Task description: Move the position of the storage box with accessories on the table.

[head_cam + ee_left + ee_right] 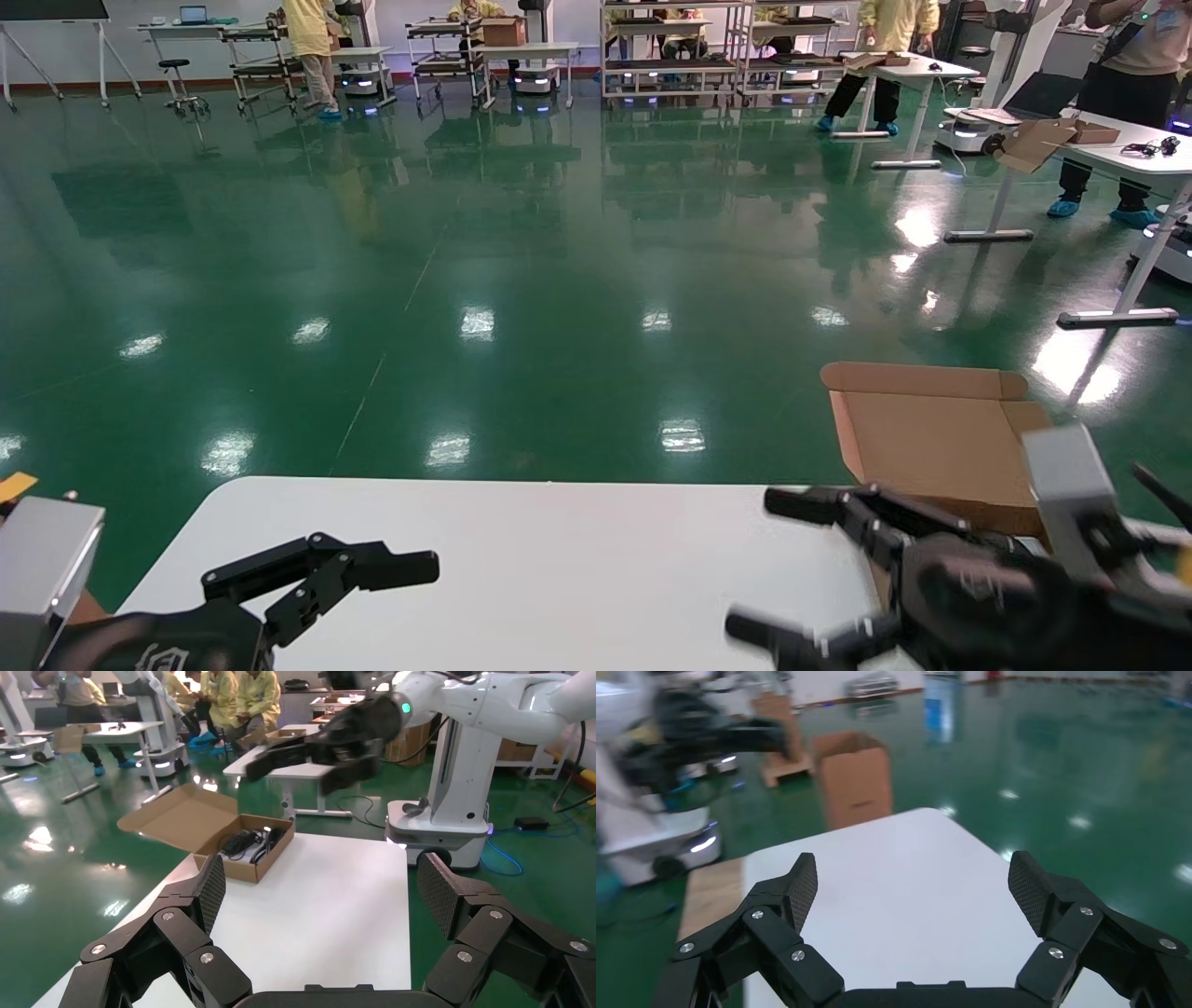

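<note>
The storage box (pixel 931 447) is brown cardboard and sits at the table's far right corner with its flap lid standing open. In the left wrist view the storage box (pixel 235 867) holds the accessories (pixel 249 843), a black mouse and coiled black cables; I cannot make out a paper sheet. My right gripper (pixel 754 567) is open and empty, hovering above the white table (pixel 559 559) just left of the box; it also shows in its own view (pixel 914 878) and in the left wrist view (pixel 295 769). My left gripper (pixel 363 587) is open and empty at the table's near left, also shown in its own view (pixel 323 888).
Bare tabletop (pixel 330 903) lies between the two grippers. Green floor lies beyond the table's edges. Other white desks (pixel 1117 158), racks and people stand far off. A white robot base (pixel 450 825) stands by the table's end, and a tall cardboard carton (pixel 854 776) stands on the floor.
</note>
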`<action>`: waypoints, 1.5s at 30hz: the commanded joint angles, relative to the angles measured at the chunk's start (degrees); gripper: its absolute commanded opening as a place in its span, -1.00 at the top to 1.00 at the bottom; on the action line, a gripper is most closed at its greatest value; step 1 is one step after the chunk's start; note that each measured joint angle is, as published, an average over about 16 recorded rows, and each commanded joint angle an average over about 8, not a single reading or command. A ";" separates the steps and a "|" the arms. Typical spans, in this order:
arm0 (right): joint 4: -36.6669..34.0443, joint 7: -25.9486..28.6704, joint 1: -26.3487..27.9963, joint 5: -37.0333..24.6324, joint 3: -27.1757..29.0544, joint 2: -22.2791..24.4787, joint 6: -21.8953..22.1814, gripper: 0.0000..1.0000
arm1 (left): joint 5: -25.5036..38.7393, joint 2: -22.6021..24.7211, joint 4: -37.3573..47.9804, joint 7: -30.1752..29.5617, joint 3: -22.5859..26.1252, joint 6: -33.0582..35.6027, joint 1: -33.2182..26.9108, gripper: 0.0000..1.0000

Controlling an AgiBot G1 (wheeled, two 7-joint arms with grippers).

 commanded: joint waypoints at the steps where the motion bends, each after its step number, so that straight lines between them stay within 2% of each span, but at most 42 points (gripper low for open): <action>1: 2.40 -0.41 -1.04 0.55 1.28 0.60 -1.90 -1.00 | 0.00 0.00 0.00 0.00 0.00 0.00 0.00 -1.00; 9: 10.55 -1.77 -4.51 2.43 5.60 2.60 -8.35 -1.00 | 0.00 0.00 0.00 0.00 0.00 -0.01 0.00 -1.00; 14: 12.53 -2.07 -5.37 2.96 6.71 3.10 -9.96 -1.00 | -0.01 0.00 0.01 0.00 0.00 -0.01 0.01 -1.00; 45: 10.30 -1.76 -4.49 2.42 5.51 2.59 -8.17 -1.00 | -0.01 0.00 0.01 0.00 0.00 -0.02 0.01 -1.00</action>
